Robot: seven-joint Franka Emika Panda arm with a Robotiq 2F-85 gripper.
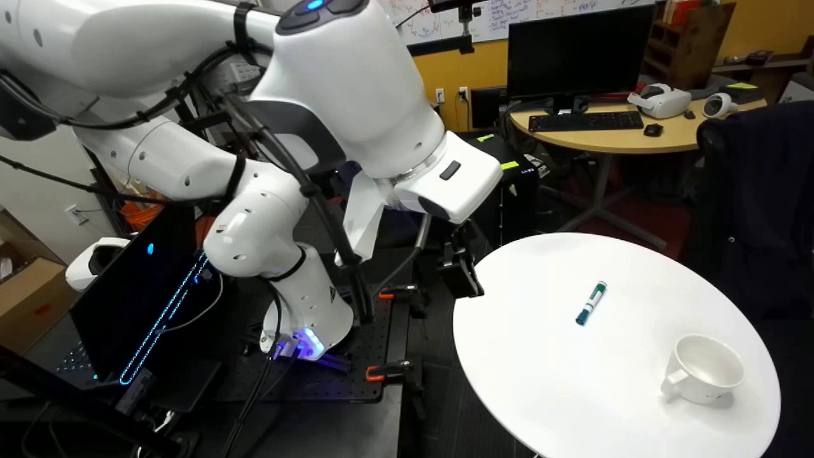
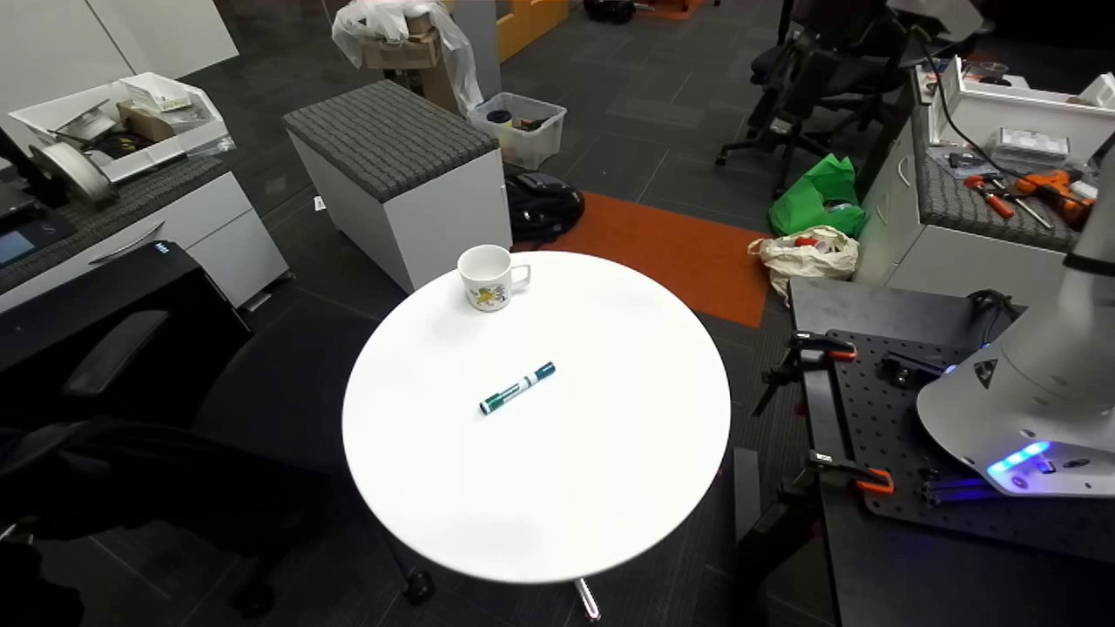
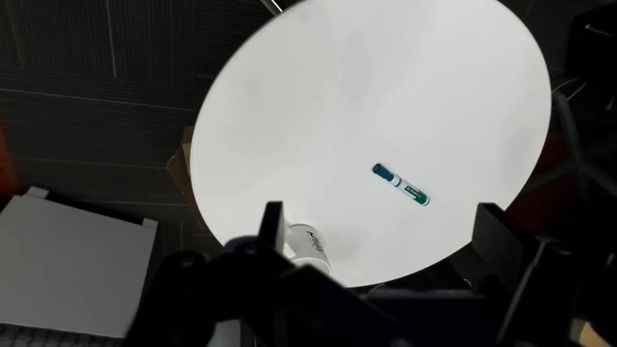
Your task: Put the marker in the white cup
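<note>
The marker, white with a teal cap and a green end, lies flat on the round white table (image 1: 540,381). It shows in both exterior views (image 1: 591,303) (image 2: 517,388) and in the wrist view (image 3: 401,184). The white cup (image 1: 703,372) stands upright near the table's edge, apart from the marker. Its handle and printed side show in an exterior view (image 2: 486,280). In the wrist view the cup (image 3: 308,246) is partly hidden by a finger. My gripper (image 3: 381,212) is open and empty, with its fingers wide apart. In an exterior view it hangs above the table's near edge (image 1: 467,280).
The arm's black bench (image 2: 880,557) with orange-tipped clamps (image 2: 854,479) stands beside the round table across a gap. A dark chair (image 1: 757,216) is close to the table's far side. A white cabinet with a grey top (image 2: 392,139) stands behind the cup.
</note>
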